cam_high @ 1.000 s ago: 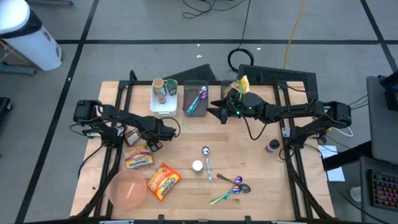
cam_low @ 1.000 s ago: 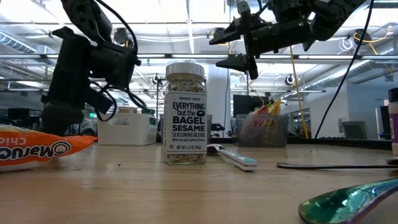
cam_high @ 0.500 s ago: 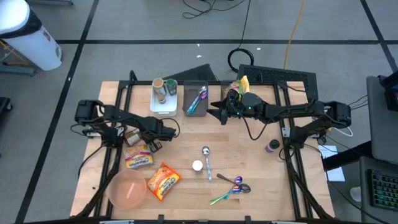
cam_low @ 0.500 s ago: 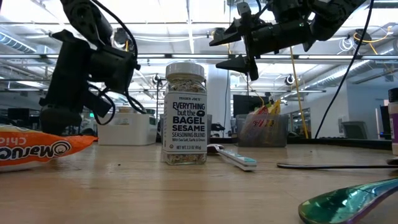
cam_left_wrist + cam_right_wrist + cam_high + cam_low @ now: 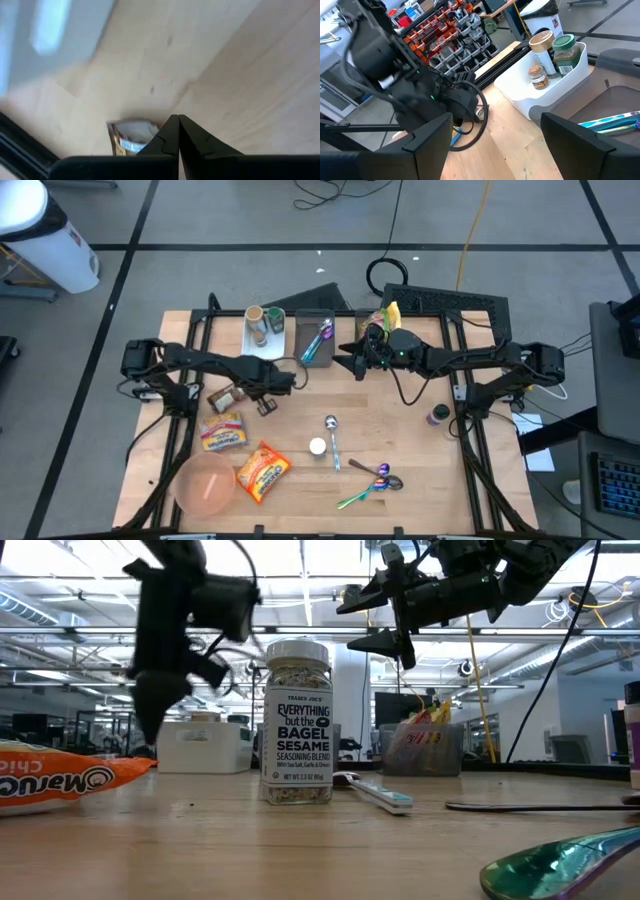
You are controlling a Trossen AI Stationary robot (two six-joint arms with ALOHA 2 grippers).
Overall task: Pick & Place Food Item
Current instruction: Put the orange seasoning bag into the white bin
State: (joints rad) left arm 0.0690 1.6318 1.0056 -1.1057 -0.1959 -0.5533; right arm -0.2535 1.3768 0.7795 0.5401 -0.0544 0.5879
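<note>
Wooden counter (image 5: 400, 440) carries a yellow packet (image 5: 223, 432), lying just beside the left gripper (image 5: 268, 406). That gripper is pressed together, empty. Right gripper (image 5: 352, 361) hangs spread, well apart.

A seasoning jar (image 5: 297, 722) stands upright beside a spoon (image 5: 375, 794) on the wooden table (image 5: 300, 850).

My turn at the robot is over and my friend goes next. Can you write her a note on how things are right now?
Left gripper: shut, nothing seen between its fingers, above the table near a small brown packet.
Right gripper: open, empty, hovering by the grey bin.
Food: yellow packet and orange packet lie flat beside the pink bowl; seasoning jar stands mid-table.
Done: no food item appears lifted or placed.
Left: grasp an item and put it down; which one the pictures don't say.
</note>
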